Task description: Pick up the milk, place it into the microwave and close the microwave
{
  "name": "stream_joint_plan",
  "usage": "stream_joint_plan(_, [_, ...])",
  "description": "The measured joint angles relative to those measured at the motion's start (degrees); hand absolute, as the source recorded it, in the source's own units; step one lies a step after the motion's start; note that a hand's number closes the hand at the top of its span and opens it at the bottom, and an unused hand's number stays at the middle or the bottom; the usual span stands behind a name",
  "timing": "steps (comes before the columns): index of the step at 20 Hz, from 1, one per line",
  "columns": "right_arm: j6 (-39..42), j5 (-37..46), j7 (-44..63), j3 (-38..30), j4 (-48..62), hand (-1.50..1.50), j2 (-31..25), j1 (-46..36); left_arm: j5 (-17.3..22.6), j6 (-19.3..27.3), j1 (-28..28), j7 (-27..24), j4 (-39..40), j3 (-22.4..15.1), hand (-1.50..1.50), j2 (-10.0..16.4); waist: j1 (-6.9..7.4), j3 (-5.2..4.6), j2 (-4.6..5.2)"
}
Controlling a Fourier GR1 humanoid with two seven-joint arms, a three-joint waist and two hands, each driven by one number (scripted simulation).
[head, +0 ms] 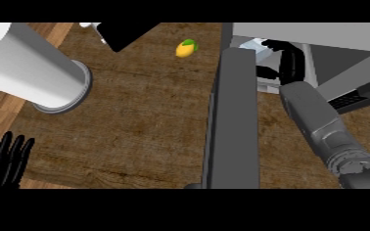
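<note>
From the head view, the right hand (288, 61) was at the upper right of the frame, reached in past the edge of the open microwave door (235, 117), which ran as a dark slab from the top centre down to the lower edge. Its black fingers and thumb were curled, and as far as I could make out they were closed round the milk (254, 45). Only pale slivers of it showed beside the fingers, right at the mouth of the microwave (303, 29). Whether it already stood on the oven floor or hung in the hand, I could not tell. I took the milk for a light carton, stiff enough to carry but with smooth sides that would dent, and its contents would slosh if it was tipped. To my eye the best hold was across the middle of the body, thumb against fingers, keeping it upright. The left hand (14, 159) rested open at the lower left edge, fingers up, holding nothing. On the wooden counter (145, 117) a big white cylinder (36, 68) stood at the upper left, a small yellow-green fruit (186, 48) lay near the top centre, and a black object (127, 33) sat at the top edge between them, all well apart from the milk
</note>
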Motion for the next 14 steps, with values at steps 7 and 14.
stream_joint_plan(7, [-2.15, 0.67, 0.57, 0.41, -1.01, -1.5, 1.2, -0.47, -0.53, -0.3, -0.83, -0.54, 1.45, 0.25, -1.5, 0.45, 0.41, -0.01, -0.05])
stream_joint_plan(14, [-2.63, 1.61, 1.39, 1.11, -0.87, -1.5, 2.71, -1.44, -1.55, -0.18, -2.47, -1.31, 3.48, 0.01, -1.5, 0.41, 0.09, -0.07, -0.24])
